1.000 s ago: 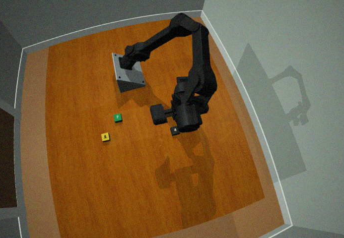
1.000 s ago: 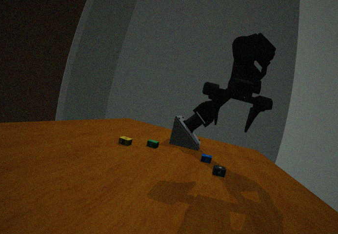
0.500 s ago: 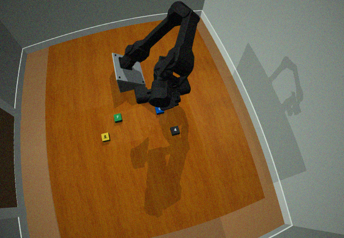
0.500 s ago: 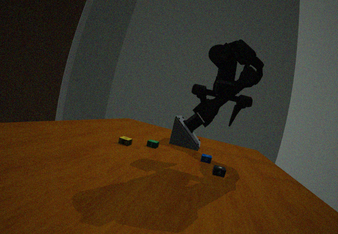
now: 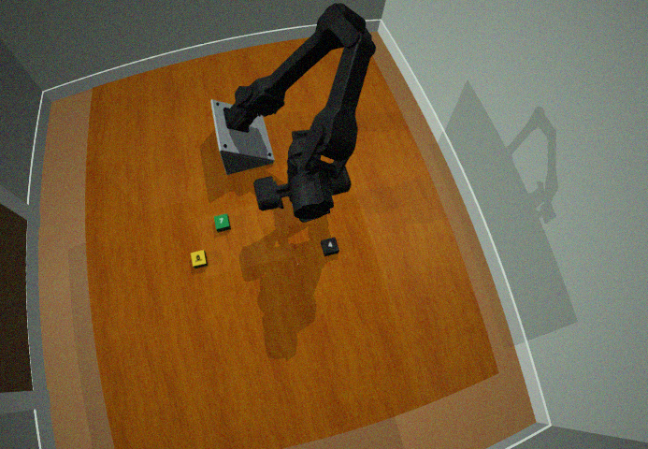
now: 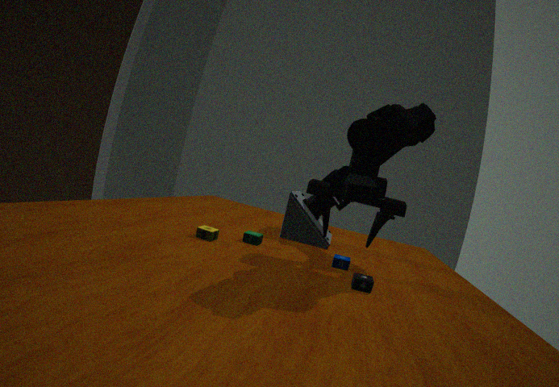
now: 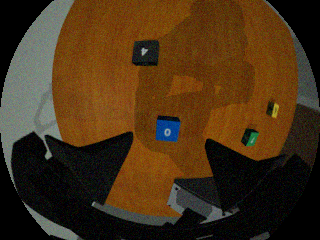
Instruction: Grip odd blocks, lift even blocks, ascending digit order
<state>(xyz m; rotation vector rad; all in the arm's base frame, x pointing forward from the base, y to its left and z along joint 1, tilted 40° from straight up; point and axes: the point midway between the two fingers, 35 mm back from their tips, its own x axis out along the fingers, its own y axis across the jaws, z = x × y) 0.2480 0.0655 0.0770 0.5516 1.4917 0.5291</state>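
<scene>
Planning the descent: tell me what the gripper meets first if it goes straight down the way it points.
Probably the blue block: the open gripper hangs above it, fingers straddling it in the wrist view. Exact alignment is unclear.
</scene>
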